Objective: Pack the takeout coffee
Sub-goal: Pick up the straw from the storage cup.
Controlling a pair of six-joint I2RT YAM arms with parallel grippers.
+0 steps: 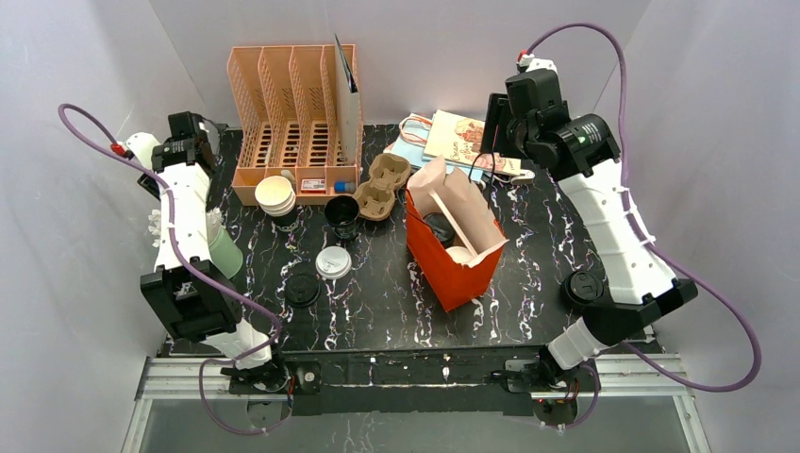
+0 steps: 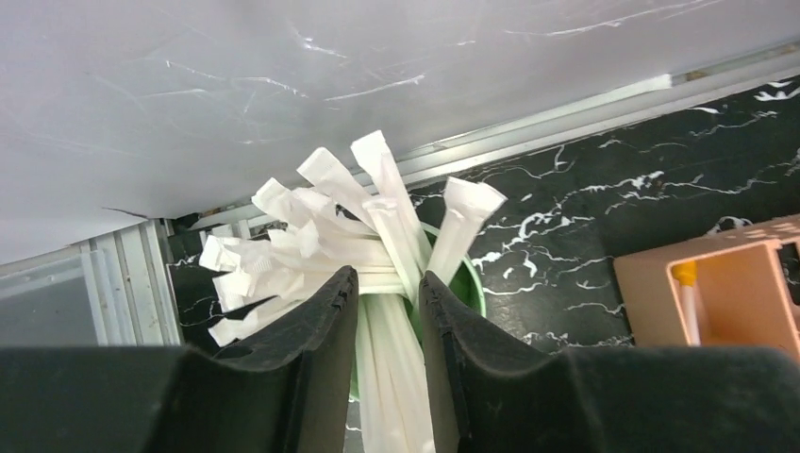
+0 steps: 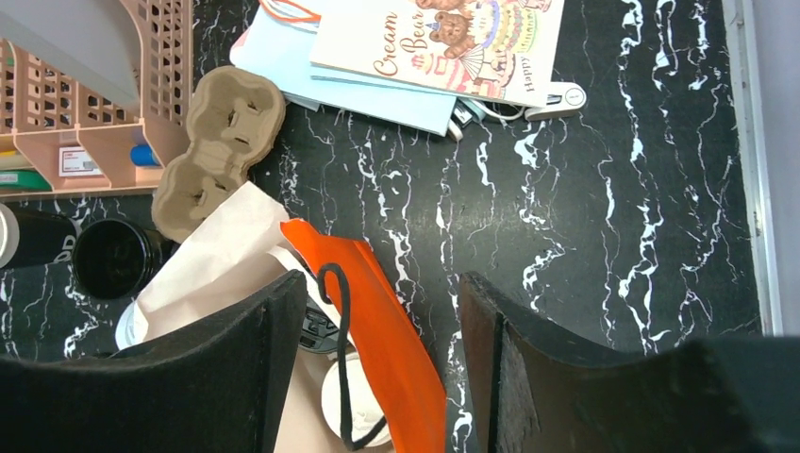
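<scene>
Near the front of the black marble table (image 1: 377,311) lie a black lid (image 1: 303,290) and a white lid (image 1: 333,262). Just beyond, an orange bag (image 1: 462,274) stands open. The coffee cup (image 1: 459,253) sits inside it, only its white top showing. At left, the left gripper (image 2: 389,278) is open over wrapped straws (image 2: 377,217) in a green cup (image 2: 469,291). Farther back, the right gripper (image 3: 382,279) hangs spread and empty above the bag's far edge.

White arms (image 1: 184,212), purple cables (image 1: 618,66), seemingly ribbed black end effectors (image 2: 389,278)
</scene>
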